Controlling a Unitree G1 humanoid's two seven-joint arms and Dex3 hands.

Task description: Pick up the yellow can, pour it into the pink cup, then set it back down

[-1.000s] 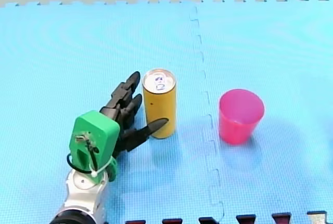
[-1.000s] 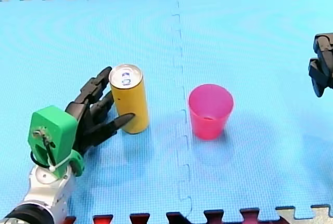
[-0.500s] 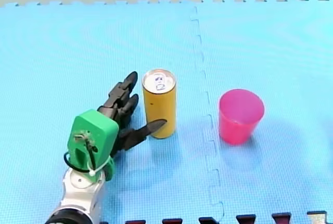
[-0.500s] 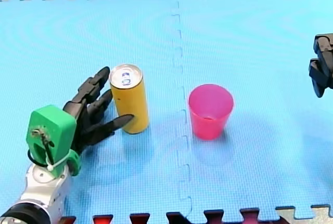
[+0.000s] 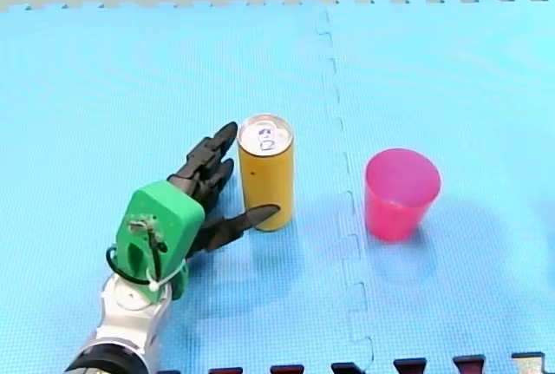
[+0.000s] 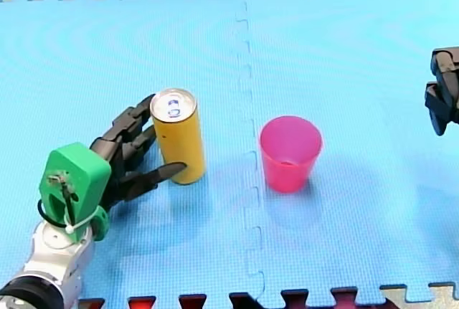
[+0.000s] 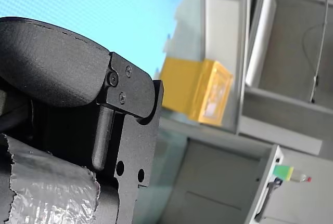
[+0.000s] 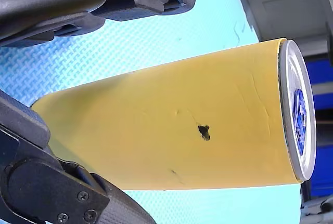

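L hand (image 5: 208, 193) sits at the yellow can (image 5: 266, 179), which stands upright on the blue foam mat (image 5: 434, 62), just left of the mat seam. The hand is spread, not clamped. Its thumb (image 5: 251, 216) crosses the can's front low down, prob. touching it, and its fingers (image 5: 208, 150) reach along the can's far-left side. The second wrist view (the L hand's, since the can sits betw. its fingers there) shows a strip of mat betw. the upper fingers and the can wall, so no squeeze yet.

Pink cup (image 5: 401, 193) stands mouth up, to the right of the can across the seam, w/ nothing visible inside. R hand (image 6: 445, 90) is at the far right edge, well apart from cup & can. It holds nothing, and I can't tell its state.

Progress, as I judge it: approach done, grasp not closed. Left to do: close on can, lift, carry to cup, tip, bring upright, put down, let go.
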